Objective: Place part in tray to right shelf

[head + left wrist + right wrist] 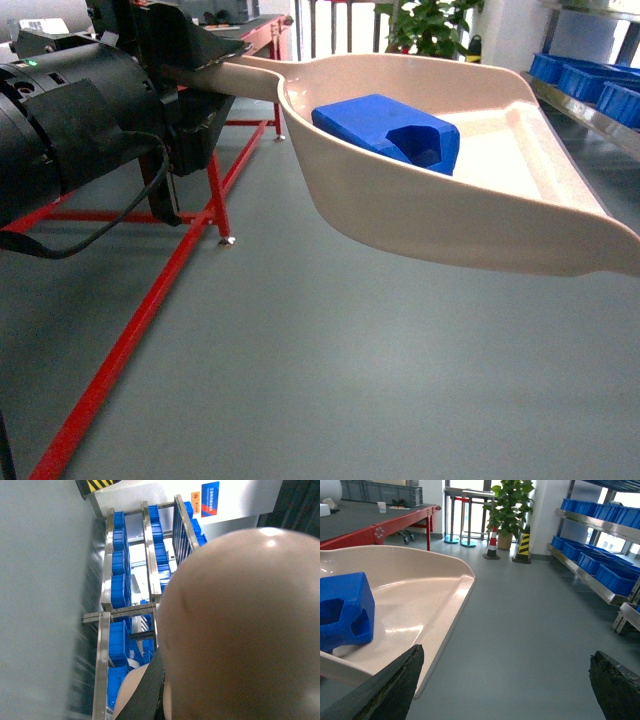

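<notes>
Lying in tray (420,215), part (385,128); left pincer (205,55) grasps handle; right pincer (507,680) released; shelf (600,570) in all views

One part (385,130) is lying in one tray (400,205); two traffic cones (492,544) (far end) standing.

Signage: two wall placards, neither legible.

In the left wrist view, an orange placard (195,498) and a blue placard with a red-orange band (210,493) hang side by side on the white wall beyond the shelf; their characters are too small to read.
</notes>
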Robot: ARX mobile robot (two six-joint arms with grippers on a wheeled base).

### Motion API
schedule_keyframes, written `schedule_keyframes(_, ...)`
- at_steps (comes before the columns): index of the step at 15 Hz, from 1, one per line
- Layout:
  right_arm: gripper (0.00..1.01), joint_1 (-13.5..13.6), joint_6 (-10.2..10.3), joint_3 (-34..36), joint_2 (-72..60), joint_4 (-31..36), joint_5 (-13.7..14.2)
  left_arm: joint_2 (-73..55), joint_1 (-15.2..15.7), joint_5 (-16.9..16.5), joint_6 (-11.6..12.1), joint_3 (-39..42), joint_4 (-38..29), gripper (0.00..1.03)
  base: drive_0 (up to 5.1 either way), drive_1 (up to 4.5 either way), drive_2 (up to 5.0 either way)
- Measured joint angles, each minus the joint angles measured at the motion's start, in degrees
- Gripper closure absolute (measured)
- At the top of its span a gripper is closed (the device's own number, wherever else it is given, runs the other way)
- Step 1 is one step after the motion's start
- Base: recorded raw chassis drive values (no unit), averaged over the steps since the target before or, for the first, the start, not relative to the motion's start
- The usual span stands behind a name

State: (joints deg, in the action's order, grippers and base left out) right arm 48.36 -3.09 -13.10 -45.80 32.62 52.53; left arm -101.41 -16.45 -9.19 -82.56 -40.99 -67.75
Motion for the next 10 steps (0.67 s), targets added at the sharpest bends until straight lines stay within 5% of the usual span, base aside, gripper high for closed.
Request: schedule_keyframes(10, 0.03, 0.0, 0.0, 0.0, 0.09, 0.0, 0.17, 0.0, -0.02, 0.0, 0.02, 0.02, -0.35, 0.87, 0.0, 4.26, -4.2)
